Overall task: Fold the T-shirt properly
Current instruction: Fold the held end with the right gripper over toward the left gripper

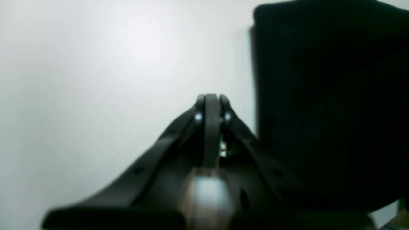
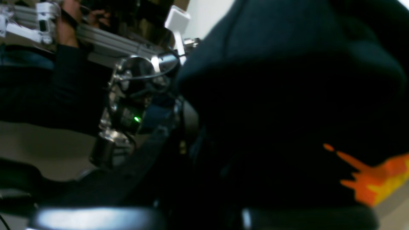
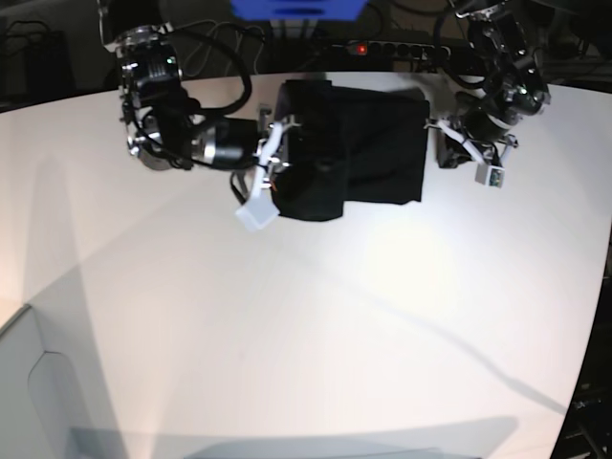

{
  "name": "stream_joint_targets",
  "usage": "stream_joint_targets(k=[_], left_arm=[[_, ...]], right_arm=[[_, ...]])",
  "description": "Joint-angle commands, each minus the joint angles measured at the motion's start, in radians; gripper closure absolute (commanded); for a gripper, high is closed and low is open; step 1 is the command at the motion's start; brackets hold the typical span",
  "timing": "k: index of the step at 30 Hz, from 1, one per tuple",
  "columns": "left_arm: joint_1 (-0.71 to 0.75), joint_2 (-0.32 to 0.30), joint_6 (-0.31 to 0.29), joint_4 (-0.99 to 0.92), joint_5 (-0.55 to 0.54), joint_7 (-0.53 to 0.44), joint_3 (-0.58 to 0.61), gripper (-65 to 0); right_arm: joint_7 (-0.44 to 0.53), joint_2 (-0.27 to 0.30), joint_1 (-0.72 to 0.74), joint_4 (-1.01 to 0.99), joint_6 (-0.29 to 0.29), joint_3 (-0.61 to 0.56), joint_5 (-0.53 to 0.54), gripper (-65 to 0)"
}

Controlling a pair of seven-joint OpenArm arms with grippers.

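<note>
the t-shirt (image 3: pixel 359 143) is seen lying on the white table (image 3: pixel 306 316), near the far edge, bunched into a dark, roughly square shape. one part of the cloth is lifted up on the side of the right gripper (image 3: pixel 279 158). that side of the shirt is draped over and around the gripper, and its fingers are almost pressed together with black cloth between them, so the shirt is held there. in the right wrist view, the black cloth (image 2: pixel 287 111) fills most of the picture, and an orange patch (image 2: pixel 377 179) is seen low at the edge. the fingers themselves are partly seen against the cloth in that view.

the left gripper (image 3: pixel 449 151) is found just beside the other edge of the shirt. whether the cloth is touched by it cannot be told. in the left wrist view its fingers (image 1: pixel 211 105) are seen pressed tight together, with nothing held between them, over the bare table (image 1: pixel 96 80). the dark shirt (image 1: pixel 329 105) is seen to one side of the tips. this view is blurry.
</note>
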Motion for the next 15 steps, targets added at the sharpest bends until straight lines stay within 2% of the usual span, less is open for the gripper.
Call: stream_joint_targets(k=[1, 3, 6, 13, 15], left_arm=[[0.016, -0.003, 0.005, -0.008, 0.067, 0.072, 0.003, 0.0], [0.016, -0.003, 0.005, -0.008, 0.067, 0.072, 0.003, 0.0], [0.016, -0.004, 0.005, -0.008, 0.067, 0.072, 0.003, 0.0], [0.014, -0.004, 0.005, -0.008, 0.067, 0.072, 0.003, 0.0], [0.013, -0.004, 0.005, -0.008, 0.067, 0.072, 0.003, 0.0]], right_arm=[[0.022, -0.001, 0.022, -0.006, -0.035, -0.025, 0.03, 0.0], [0.041, 0.0, 0.048, -0.049, -0.059, -0.083, 0.03, 0.0], [0.047, 0.013, 0.076, -0.108, -0.061, -0.14, 0.03, 0.0], [0.052, 0.008, 0.14, -0.256, -0.061, -0.2, 0.03, 0.0], [0.085, 0.003, 0.151, -0.282, -0.061, -0.203, 0.03, 0.0]])
